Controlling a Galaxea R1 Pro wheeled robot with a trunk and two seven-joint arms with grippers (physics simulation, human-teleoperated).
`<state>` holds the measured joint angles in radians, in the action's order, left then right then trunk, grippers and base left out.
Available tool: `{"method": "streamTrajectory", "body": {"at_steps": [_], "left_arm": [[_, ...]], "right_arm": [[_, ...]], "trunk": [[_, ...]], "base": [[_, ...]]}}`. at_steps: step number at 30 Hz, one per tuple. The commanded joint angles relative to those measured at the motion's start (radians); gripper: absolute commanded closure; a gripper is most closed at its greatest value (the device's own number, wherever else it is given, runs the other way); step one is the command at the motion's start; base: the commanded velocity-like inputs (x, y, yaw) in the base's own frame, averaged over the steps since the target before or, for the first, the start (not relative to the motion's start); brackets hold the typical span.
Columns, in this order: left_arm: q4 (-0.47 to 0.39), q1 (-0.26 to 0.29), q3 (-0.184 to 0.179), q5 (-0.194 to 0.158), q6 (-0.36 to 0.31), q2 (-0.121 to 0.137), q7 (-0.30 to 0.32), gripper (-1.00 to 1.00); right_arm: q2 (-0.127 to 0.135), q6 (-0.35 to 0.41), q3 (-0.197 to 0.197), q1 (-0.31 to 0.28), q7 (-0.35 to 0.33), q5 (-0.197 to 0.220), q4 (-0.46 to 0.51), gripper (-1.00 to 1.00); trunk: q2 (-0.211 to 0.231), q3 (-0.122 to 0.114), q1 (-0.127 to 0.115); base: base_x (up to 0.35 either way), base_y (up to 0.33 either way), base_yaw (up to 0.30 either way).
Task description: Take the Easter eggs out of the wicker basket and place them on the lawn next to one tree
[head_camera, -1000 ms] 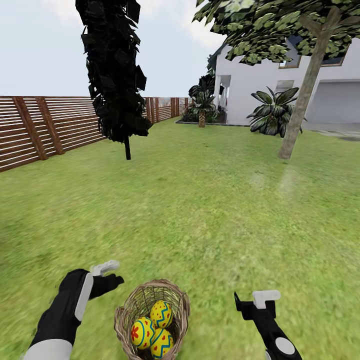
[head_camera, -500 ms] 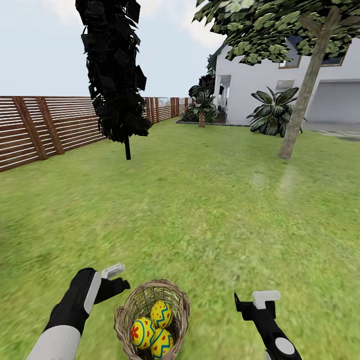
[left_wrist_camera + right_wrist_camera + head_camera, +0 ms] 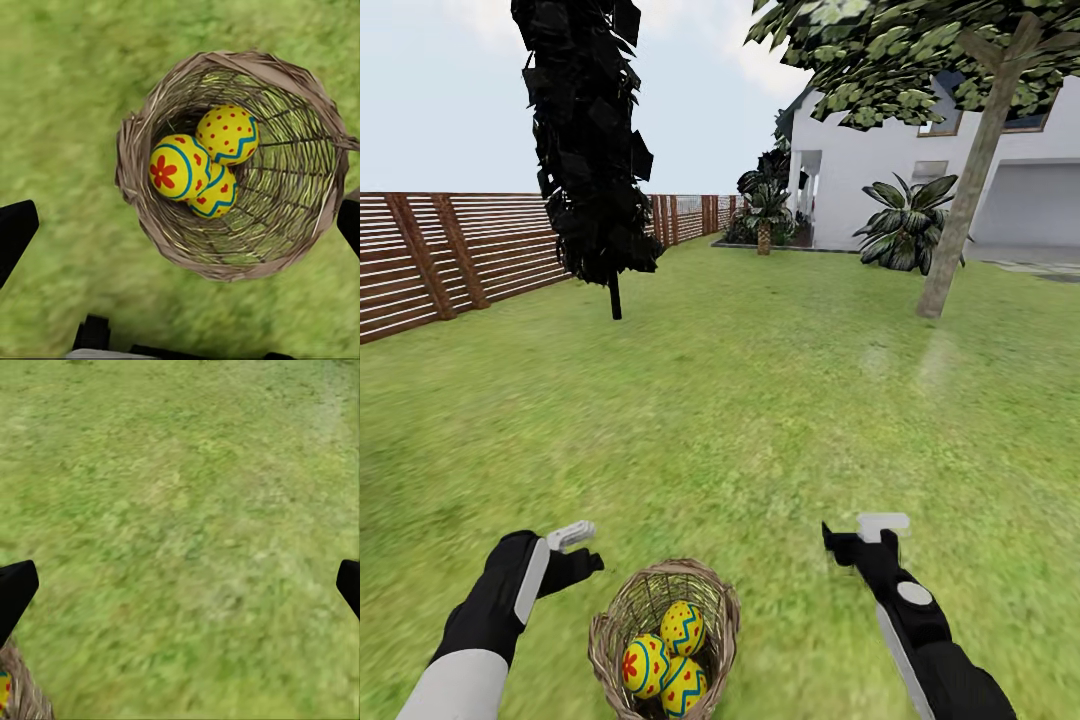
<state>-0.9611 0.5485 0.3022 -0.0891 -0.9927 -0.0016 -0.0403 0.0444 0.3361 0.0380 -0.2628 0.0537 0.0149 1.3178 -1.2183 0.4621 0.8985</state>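
- Two grippers are seen low in the head view: the left gripper [image 3: 582,552] is held just to the left of the wicker basket [image 3: 712,600], the right gripper [image 3: 857,537] well off to the basket's right, over bare grass.
- Left fingers [image 3: 15,232] are spread wide in its wrist view, with the basket framed between them and nothing gripped.
- Right fingers [image 3: 15,589] are spread wide too, nothing held, and only a sliver of basket weave is caught at the edge of that view.
- All three Easter eggs [image 3: 665,658] are packed together inside the basket, touching: a flowered one [image 3: 178,166], a dotted one [image 3: 227,133] and a third one [image 3: 214,196] tucked partly under them.
- The basket is sat on the lawn [image 3: 760,420], close in front of the robot.
- Further out, the tree [image 3: 965,200] with the leaning trunk is seen far off to the right, by the white house [image 3: 880,170].
- A dark ragged tree [image 3: 590,140] and a slatted wooden fence [image 3: 450,250] are seen off to the left.
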Motion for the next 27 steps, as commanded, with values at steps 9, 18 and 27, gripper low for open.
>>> {"method": "streamTrajectory", "body": {"at_steps": [9,18,27], "left_arm": [[0.013,0.002,-0.019,-0.010,0.021,-0.011,-0.007,-1.00],[-0.038,0.001,-0.139,-0.010,0.035,-0.007,-0.006,-1.00],[-0.086,0.001,-0.148,-0.007,0.034,-0.002,-0.008,-1.00]], "right_arm": [[0.008,0.127,0.029,-0.086,0.002,0.281,-0.002,-1.00],[0.006,0.124,0.034,-0.087,0.002,0.283,0.001,-1.00],[0.006,0.123,0.034,-0.087,0.003,0.278,0.013,-1.00]], "trunk": [[-0.001,0.001,0.000],[-0.001,0.001,0.000],[-0.064,0.029,0.035]], "base": [[0.000,0.000,0.000],[0.000,0.000,0.000],[0.000,0.000,0.000]]}}
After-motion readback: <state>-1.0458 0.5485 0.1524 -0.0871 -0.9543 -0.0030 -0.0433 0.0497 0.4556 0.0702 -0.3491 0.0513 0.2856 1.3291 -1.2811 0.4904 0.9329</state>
